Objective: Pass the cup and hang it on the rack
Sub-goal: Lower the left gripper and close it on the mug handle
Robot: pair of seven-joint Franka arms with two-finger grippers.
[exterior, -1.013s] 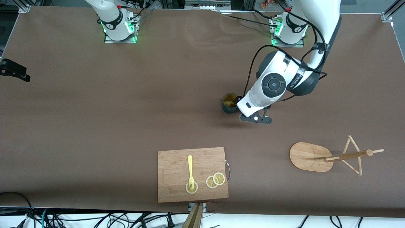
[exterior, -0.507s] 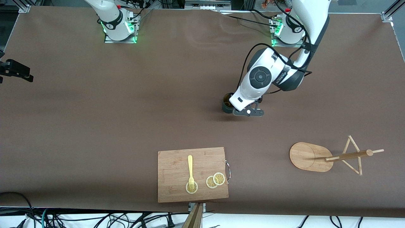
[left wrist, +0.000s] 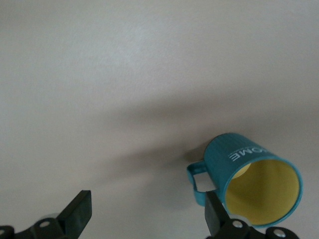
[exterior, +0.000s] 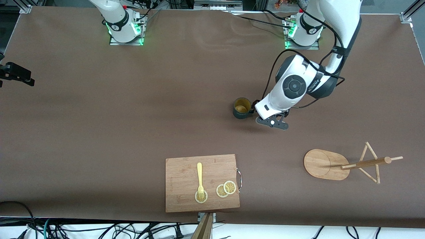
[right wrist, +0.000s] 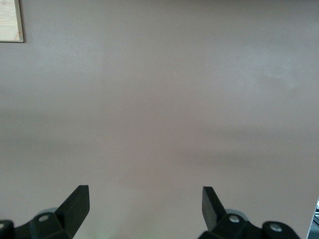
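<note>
The cup, dark teal with a yellow inside, stands upright on the brown table near the middle. Its handle points toward the left arm's end. My left gripper is above cup height, off to the handle side. In the left wrist view my left gripper is open and empty; the cup lies outside the jaws, its handle next to one fingertip. The rack stands nearer the camera, toward the left arm's end. My right gripper is open and empty over bare table, at the left edge of the front view.
A rectangular wooden cutting board with a yellow fork and lemon slices lies near the table's front edge. Its corner shows in the right wrist view. My black right gripper sits at the right arm's end.
My left gripper swung over the cup's rim, then drew back toward the left arm's end, leaving the cup fully uncovered. The cup has not moved.
</note>
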